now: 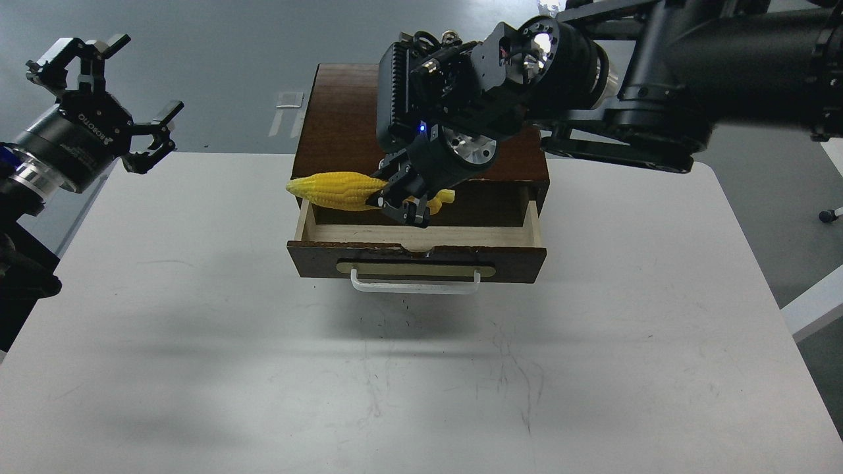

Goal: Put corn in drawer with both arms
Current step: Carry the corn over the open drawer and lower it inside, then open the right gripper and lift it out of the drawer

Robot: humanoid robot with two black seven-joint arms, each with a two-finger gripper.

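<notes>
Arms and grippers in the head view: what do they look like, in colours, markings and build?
Both arms are black. The left gripper has jointed black fingers, white ROBOTIQ lettering on its body, a silver wrist ring and a blue band behind it. The right gripper is black too, with a small blue light, a ribbed black block, silver discs and thin cables near its wrist.

The right claw (pixel 403 201) hides the middle of the corn (pixel 336 189) and part of the drawer (pixel 421 260) interior.

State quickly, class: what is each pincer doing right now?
Left pincer: open, holding nothing, raised off to the side.
Right pincer: closed on the corn, above the open drawer.
</notes>
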